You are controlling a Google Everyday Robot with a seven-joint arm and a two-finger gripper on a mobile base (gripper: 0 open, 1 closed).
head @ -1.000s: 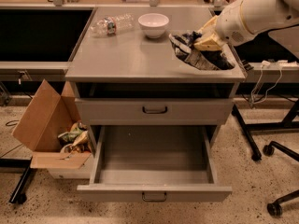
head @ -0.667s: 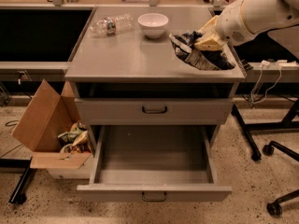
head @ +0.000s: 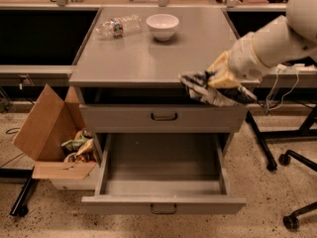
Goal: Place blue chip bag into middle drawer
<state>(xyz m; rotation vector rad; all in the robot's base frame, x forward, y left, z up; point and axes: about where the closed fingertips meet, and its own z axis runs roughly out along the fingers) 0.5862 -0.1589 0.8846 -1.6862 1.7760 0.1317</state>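
The blue chip bag (head: pixel 210 89), crumpled dark blue with white print, hangs in my gripper (head: pixel 219 78) at the front right edge of the cabinet top, in front of the upper drawer front. The gripper is shut on the bag, with the white arm reaching in from the upper right. The middle drawer (head: pixel 163 203) is pulled fully open below, grey, with a dark loop handle, and its inside is bare. The bag is above and to the right of the drawer's opening. The upper drawer front (head: pixel 163 117) is closed.
A white bowl (head: pixel 162 26) and a clear plastic bottle (head: pixel 118 27) lie at the back of the cabinet top (head: pixel 133 58). An open cardboard box (head: pixel 52 133) with trash stands left of the cabinet. Chair legs and wheels (head: pixel 292 182) are at the right.
The gripper has carried the bag forward and down from the cabinet top to its front right edge, over the upper drawer front.
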